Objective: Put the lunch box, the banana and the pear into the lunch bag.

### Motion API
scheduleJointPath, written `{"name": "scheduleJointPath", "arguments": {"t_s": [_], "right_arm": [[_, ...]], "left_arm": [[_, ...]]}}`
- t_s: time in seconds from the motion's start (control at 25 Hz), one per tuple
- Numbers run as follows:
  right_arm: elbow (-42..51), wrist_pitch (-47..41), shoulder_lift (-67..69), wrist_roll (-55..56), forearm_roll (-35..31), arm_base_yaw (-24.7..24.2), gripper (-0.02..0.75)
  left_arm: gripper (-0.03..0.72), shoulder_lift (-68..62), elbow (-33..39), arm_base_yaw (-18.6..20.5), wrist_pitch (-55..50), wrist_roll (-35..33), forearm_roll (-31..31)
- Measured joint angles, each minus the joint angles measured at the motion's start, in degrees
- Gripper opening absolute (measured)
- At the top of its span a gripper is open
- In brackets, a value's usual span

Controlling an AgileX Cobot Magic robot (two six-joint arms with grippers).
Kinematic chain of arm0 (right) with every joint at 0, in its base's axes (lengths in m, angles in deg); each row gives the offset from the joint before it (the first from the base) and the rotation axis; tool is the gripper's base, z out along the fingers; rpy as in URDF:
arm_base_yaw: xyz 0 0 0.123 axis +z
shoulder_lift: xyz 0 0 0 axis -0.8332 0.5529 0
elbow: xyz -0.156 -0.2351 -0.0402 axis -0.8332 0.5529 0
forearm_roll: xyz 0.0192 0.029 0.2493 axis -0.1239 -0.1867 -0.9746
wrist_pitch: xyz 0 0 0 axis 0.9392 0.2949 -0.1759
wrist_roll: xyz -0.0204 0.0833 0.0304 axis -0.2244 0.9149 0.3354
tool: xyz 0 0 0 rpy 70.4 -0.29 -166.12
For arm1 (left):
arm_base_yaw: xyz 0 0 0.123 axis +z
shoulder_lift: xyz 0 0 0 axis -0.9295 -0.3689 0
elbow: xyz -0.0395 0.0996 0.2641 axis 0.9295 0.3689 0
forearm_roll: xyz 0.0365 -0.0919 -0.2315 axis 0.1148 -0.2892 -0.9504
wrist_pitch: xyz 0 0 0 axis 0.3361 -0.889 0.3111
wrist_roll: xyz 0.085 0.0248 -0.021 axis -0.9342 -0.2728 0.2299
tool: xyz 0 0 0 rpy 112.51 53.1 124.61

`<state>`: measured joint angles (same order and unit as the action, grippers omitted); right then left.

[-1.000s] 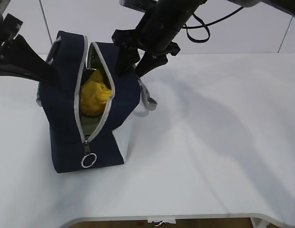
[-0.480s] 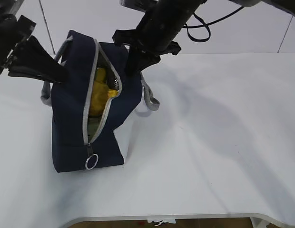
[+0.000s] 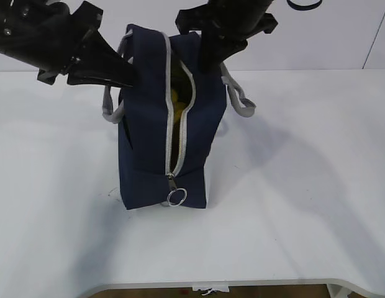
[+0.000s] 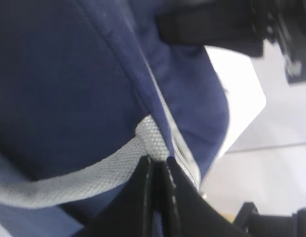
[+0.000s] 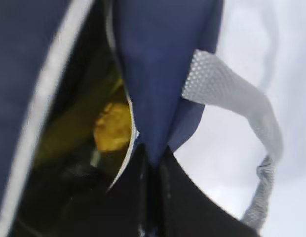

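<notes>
The navy lunch bag (image 3: 149,124) stands upright on the white table, its grey zipper partly open, with the round pull ring (image 3: 176,197) at the front low end. My left gripper (image 3: 127,73) is shut on the bag's left top edge by the grey handle (image 4: 69,180). My right gripper (image 3: 208,59) is shut on the bag's right top edge (image 5: 155,98). Yellow fruit (image 5: 113,126) shows inside against the olive lining; I cannot tell whether it is the banana or the pear. The lunch box is hidden.
The white table (image 3: 304,186) stretches to the right and front of the bag. A grey handle loop (image 3: 242,102) hangs off the bag's right side. A wall stands close behind.
Both grippers have moved right and lifted the bag's top edges. The bag has shifted right and stands straighter, and its opening has narrowed, hiding most of the yellow fruit.
</notes>
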<state>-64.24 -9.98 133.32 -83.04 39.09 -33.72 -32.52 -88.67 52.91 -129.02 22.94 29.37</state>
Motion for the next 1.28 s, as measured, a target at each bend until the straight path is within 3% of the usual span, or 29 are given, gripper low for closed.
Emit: {"name": "scheduleJointPath", "arguments": {"t_s": [0.6,0.92,1.28], "right_arm": [[2.2,-0.14,-1.04,3.0,11.3,0.0,0.002],[2.34,-0.38,-2.06,3.02,16.57,0.0,0.002],[2.34,-0.38,-2.14,3.5,16.36,0.0,0.002]], "left_arm": [[-0.004,-6.0,0.0,-1.15,1.54,-0.92,-11.93],[-0.004,-6.68,0.0,-1.15,-1.82,-1.26,-12.44],[-0.002,-9.54,0.0,-1.15,-3.73,-1.26,-12.35]]}}
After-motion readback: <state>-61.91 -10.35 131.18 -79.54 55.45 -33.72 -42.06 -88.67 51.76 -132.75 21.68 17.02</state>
